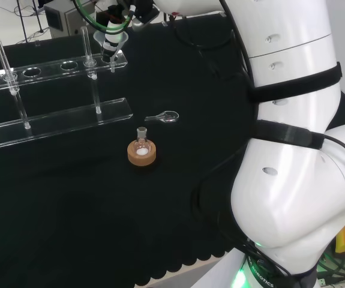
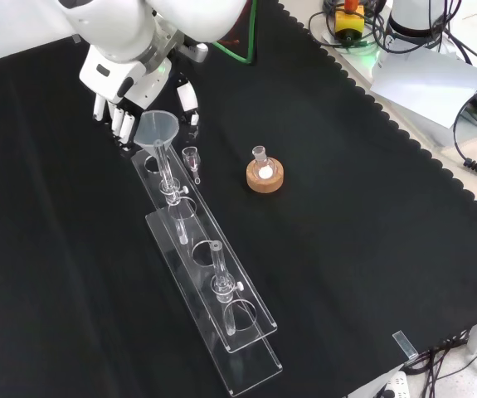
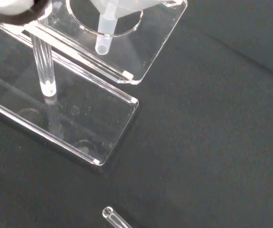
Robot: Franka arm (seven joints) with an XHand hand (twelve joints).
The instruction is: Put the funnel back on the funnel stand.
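The clear funnel (image 1: 114, 42) (image 2: 157, 128) is held above the end hole of the clear acrylic funnel stand (image 1: 58, 123) (image 2: 221, 274). Its stem (image 3: 105, 38) hangs down at the hole in the stand's upper plate (image 3: 145, 52). The hand (image 1: 117, 24) (image 2: 118, 112) holds the funnel. In the front view its fingers (image 2: 115, 120) point straight down on the funnel's left, and the thumb (image 2: 189, 98) stands a little apart on the right.
A small round flask with white powder rests in a cork ring (image 1: 141, 152) (image 2: 265, 176) mid-cloth. A small clear glass piece (image 1: 165, 117) (image 2: 192, 157) lies between it and the stand. The stand's two upright rods (image 1: 90, 54) (image 2: 219, 269) rise above its plates.
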